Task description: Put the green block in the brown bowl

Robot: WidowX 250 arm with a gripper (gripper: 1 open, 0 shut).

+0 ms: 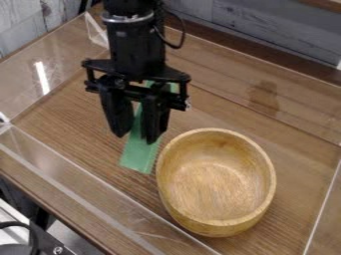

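Observation:
The green block [140, 151] hangs on end between the black fingers of my gripper [138, 127], which is shut on its upper part. Its lower end shows just above the wooden table, left of the brown bowl [216, 180]. The block's top shows above the fingers. The bowl is round, light wood with a thick rim, and has nothing in it. My gripper points almost straight down, just left of the bowl's far-left rim.
A clear plastic wall [80, 204] runs along the table's front and left sides. The wooden tabletop [253, 95] stretches behind the bowl to a grey back wall. A black cable [170, 35] trails from the arm.

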